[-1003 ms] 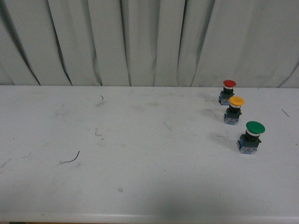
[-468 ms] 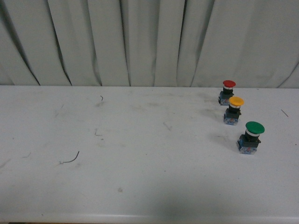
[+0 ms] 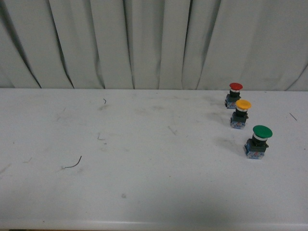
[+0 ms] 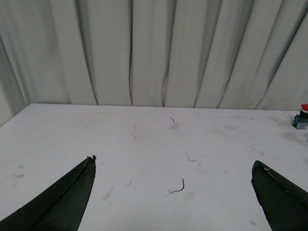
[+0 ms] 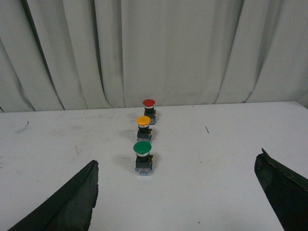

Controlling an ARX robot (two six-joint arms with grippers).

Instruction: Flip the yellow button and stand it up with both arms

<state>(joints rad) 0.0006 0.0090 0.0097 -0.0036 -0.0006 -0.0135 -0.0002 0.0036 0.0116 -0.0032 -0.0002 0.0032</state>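
My left pincer (image 4: pixel 173 192) and right pincer (image 5: pixel 175 192): both spread wide, grasping nothing, above the table (image 3: pixel 144 192).
Yellow button (image 3: pixel 240 113) stands upright, cap up, between red button (image 3: pixel 234 94) behind and green button (image 3: pixel 258 141) in front, apart from each.

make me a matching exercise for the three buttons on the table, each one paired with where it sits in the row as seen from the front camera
Things:
1. red button
2. yellow button
3. green button

Places:
A. middle of the row
B. nearest the camera, furthest right
C. furthest back, closest to the curtain

Pairs: 1-C, 2-A, 3-B

All three stand upright, cap on top, on the right side of the table.
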